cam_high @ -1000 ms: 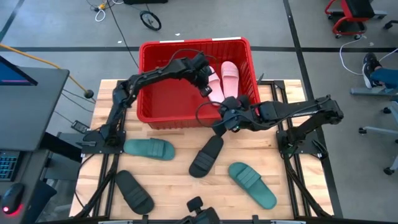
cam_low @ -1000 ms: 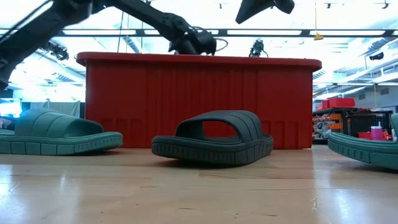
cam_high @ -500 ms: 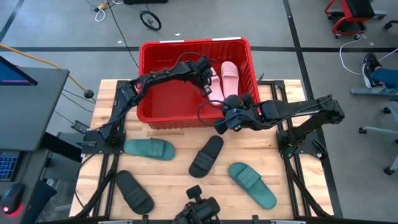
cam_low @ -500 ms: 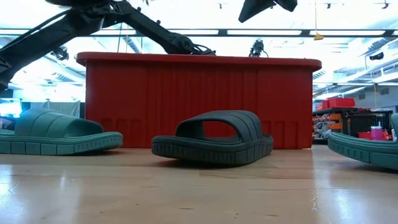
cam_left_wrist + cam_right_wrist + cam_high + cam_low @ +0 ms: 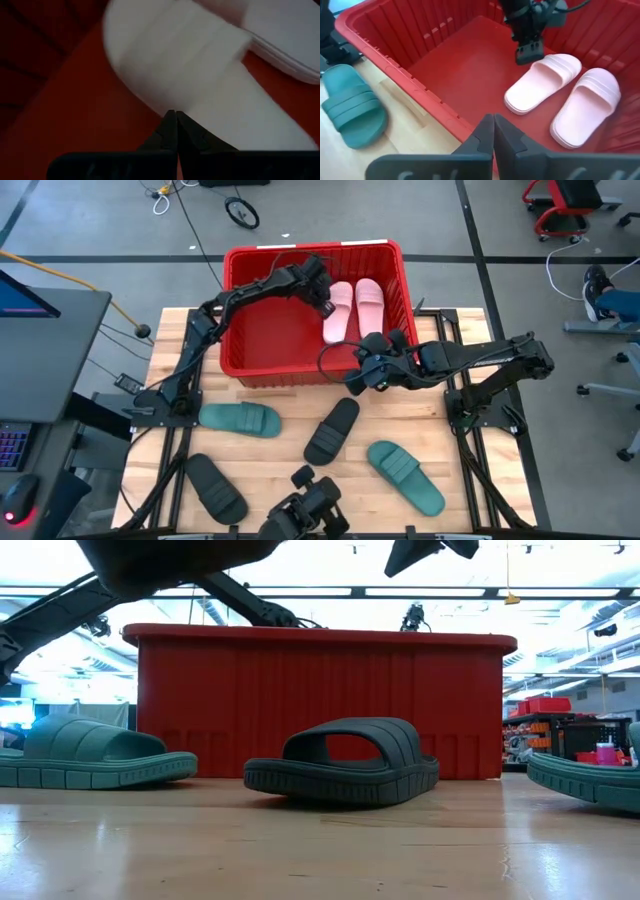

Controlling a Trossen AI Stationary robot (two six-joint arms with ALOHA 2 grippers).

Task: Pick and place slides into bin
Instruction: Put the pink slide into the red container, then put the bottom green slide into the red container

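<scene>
The red bin (image 5: 250, 350) stands at the table's far middle and holds two pale pink slides, one (image 5: 337, 312) beside the other (image 5: 370, 304), both lying on its floor. My left gripper (image 5: 323, 297) is shut and empty inside the bin, just over the far end of the left pink slide (image 5: 200, 85). My right gripper (image 5: 356, 377) is shut and empty above the bin's near rim, by its right corner. On the table lie two green slides (image 5: 240, 418) (image 5: 405, 475) and two black slides (image 5: 332, 430) (image 5: 215, 487), all sole down.
A dark robot arm (image 5: 305, 515) shows at the table's near edge. The farther black slide (image 5: 345, 762) lies just in front of the bin's near wall (image 5: 320, 700). Bare wood lies between the slides on the table.
My left gripper has gone toward the bin's far wall, off the left pink slide, which now lies uncovered on the bin's floor beside the other. The dark robot arm at the near edge has shifted toward the left.
</scene>
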